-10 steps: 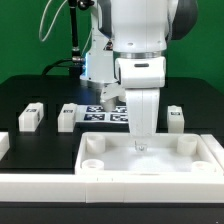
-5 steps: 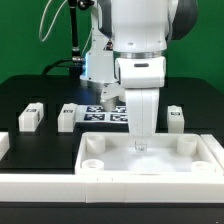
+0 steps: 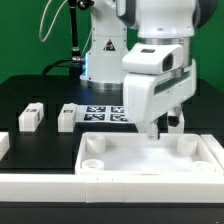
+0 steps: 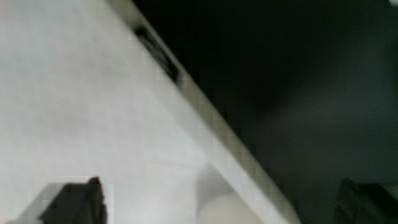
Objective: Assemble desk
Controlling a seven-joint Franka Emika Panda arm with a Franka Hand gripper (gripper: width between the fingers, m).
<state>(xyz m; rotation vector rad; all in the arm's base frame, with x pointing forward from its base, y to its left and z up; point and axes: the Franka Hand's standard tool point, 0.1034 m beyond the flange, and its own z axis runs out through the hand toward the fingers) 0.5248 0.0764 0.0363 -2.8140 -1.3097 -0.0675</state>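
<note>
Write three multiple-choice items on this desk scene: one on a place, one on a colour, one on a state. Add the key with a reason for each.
1. Where does the marker board lie relative to the tabletop panel?
A. On top of it
B. Beyond it in the exterior view, flat on the table
C. Leaning upright against it

2. What colour is the table?
A. White
B. Black
C. Green

3. How do the fingers stand?
A. Shut on a leg
B. Shut on the panel's rim
C. Apart, gripping nothing

Key:
1 B: the board lies flat on the table past the panel's far rim.
2 B: the surface around the white parts is black.
3 C: the wrist view shows the fingers wide apart with nothing gripped between them.
</note>
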